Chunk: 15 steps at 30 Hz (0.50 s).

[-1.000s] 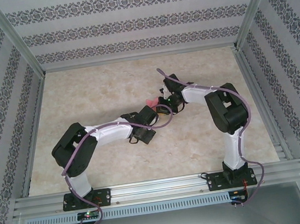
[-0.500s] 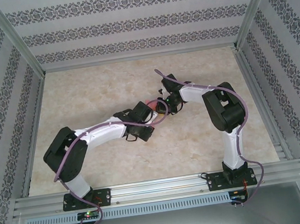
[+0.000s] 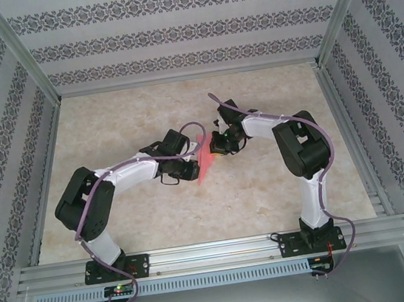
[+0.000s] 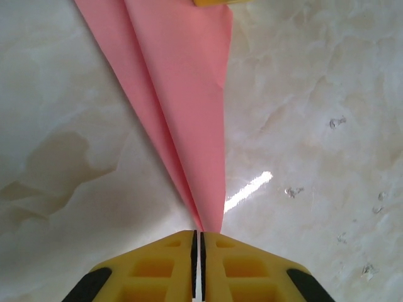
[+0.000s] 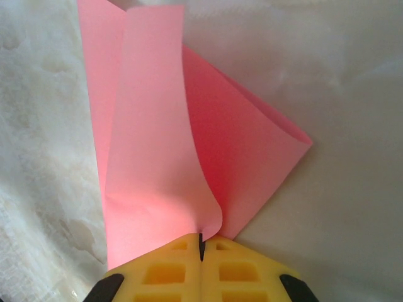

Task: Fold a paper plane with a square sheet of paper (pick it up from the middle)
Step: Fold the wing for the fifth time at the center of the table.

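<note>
Paper plane (image 3: 203, 167), of pink-red paper and not fully flat, lay between the two grippers on the middle of the table (image 3: 281, 185). The table was the largest thing, a pale top with a marble pattern, and walls with patterned stripes (image 3: 186, 32) stood around it.

The left arm (image 3: 127, 174) reached to the paper from its left side, and the right arm (image 3: 298, 146) bent down to it from its right side. The two grippers were close to each other, with only the paper between them.

In the top view, the left gripper (image 3: 189, 164) was just to the left of the paper and the right gripper (image 3: 215, 148) was just to the right of its farther part.

In the left wrist view, the left gripper (image 4: 198, 236) had its yellow fingers (image 4: 164, 264) slightly apart, and the sharp point of the paper plane (image 4: 182, 94) was at their tips. From this claw the paper widened away as a long triangle with one crease along its middle. The table showed below it on both sides.

In the right wrist view, the right gripper (image 5: 201, 239) was closed, with its fingers (image 5: 239, 267) meeting on a curled edge of the paper plane (image 5: 151, 145). Ahead of this claw one flap stood up and bent over. A darker layer spread out to the right of it and ended in a corner.
</note>
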{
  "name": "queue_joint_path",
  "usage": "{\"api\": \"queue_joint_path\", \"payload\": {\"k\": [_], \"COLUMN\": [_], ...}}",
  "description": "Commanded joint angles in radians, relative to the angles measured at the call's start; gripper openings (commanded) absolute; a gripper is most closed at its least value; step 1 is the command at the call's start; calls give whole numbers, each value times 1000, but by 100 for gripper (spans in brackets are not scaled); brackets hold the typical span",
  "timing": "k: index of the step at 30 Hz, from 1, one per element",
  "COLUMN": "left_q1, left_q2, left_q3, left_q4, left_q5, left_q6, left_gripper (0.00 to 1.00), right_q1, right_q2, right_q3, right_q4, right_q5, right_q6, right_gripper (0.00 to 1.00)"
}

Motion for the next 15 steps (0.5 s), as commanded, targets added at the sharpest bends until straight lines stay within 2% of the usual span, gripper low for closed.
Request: {"api": "queue_joint_path", "payload": {"k": [1,15], "left_q1": [15,15], "left_q2": [38,111], "left_q3": [-2,15], "left_q4": [100,122], "left_q5": [96,141], "left_q6": [-81,-91], "left_gripper": [12,8], "right_q1": [6,4], "right_q2": [31,21], "right_q3": [12,-13], "right_q4": [-38,6], "right_q5": [57,22], "right_q6": [-23,-1], "right_gripper": [0,2]}}
